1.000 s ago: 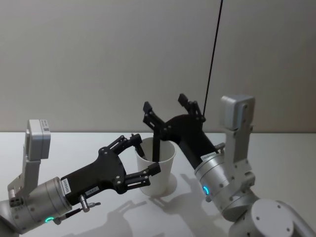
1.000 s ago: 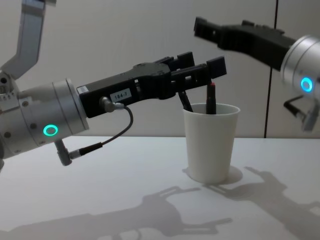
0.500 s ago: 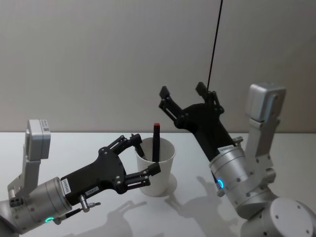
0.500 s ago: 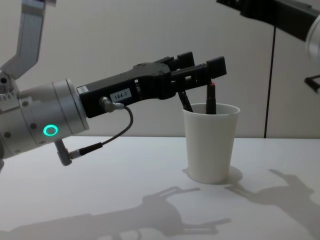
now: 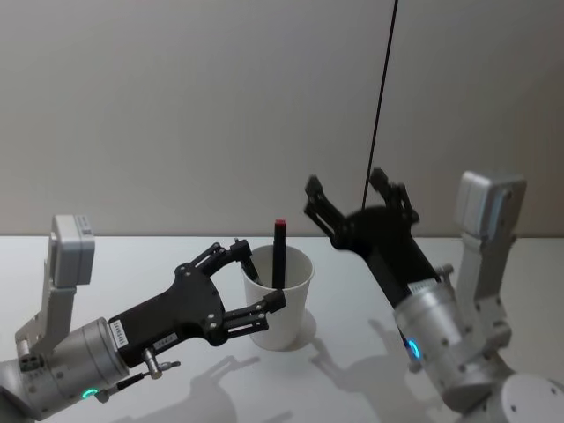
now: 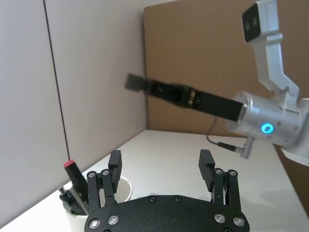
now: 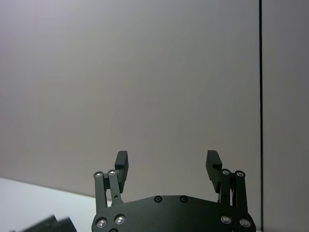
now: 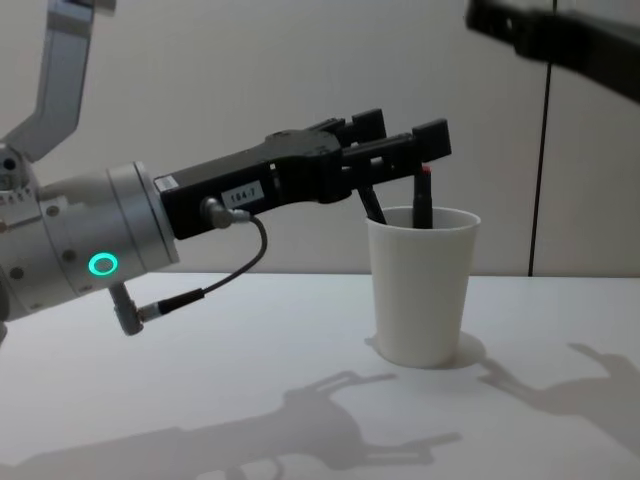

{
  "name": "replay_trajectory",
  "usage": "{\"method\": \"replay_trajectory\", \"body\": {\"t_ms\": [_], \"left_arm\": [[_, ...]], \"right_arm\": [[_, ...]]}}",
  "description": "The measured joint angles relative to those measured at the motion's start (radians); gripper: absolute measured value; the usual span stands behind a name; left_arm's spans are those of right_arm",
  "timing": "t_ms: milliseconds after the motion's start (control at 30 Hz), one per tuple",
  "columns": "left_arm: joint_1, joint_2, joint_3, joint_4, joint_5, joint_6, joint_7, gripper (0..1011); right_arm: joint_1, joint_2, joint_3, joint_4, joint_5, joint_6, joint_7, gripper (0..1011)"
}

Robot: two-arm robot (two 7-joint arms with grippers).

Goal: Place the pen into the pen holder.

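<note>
the pen holder [image 5: 280, 304], a plain white tapered paper cup, stands upright on the white table [image 5: 132, 264] near the middle of the scene. in it are two pens, both standing with their upper ends above the rim: one black pen [image 8: 421, 198] with a red tip, nearly upright, and a second dark pen [image 8: 371, 202] leaning to the left. there is one cup and two pens in all.

the left gripper [image 5: 251, 286] reaches in from the left and sits at the cup, its fingers spread wide near the rim; whether they touch the wall cannot be told. in the left wrist view its fingers [image 6: 115, 164] stand well apart with nothing between them, and the red-tipped pen shows just beside one finger.

the right gripper [image 5: 352, 189] is raised to the right of the cup and well apart from it, above rim height, its fingers wide and empty. a thin black line [image 5: 381, 97] runs down the grey wall behind
</note>
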Motion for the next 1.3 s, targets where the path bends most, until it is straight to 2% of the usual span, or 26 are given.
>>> {"method": "replay_trajectory", "body": {"t_ms": [633,1300], "left_arm": [[0.065,0.007,-0.013,-0.076,0.135,0.055,0.24,1002],[0.137,0.015,-0.029,-0.161,0.285,0.113,0.507,1002]], "right_arm": [[-0.182,0.089,0.093,0.018,-0.066,0.038,0.082,1001],[-0.194,0.096,0.099,0.019,-0.072,0.04,0.088,1001]]}}
